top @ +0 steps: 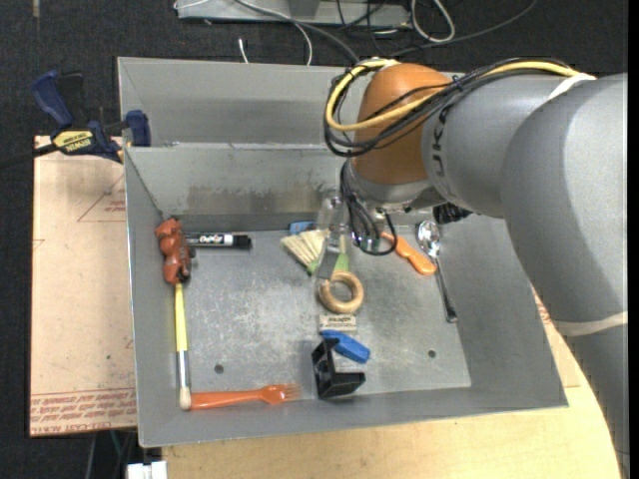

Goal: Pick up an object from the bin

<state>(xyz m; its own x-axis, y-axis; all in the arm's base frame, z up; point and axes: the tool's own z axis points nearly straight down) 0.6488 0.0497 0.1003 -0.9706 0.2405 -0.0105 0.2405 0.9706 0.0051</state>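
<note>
My gripper (336, 230) hangs below the orange dome at the back middle of the bin. It is right over a small brush with cream bristles (305, 249) and a green handle. Just in front of that brush a wooden ring (340, 292) lies flat, with a small cream block (337, 321) below it. To the gripper's right lie an orange-handled tool and a metal spoon. Nothing is seen held in the gripper.
A black marker (219, 239) and a red-brown toy (174, 250) lie at the back left. A yellow-handled stick (181, 339) runs down the left side. An orange fork (240, 398), a blue piece (348, 347) and a black clip (334, 380) lie near the front. The metal spoon's thin handle lies at the right.
</note>
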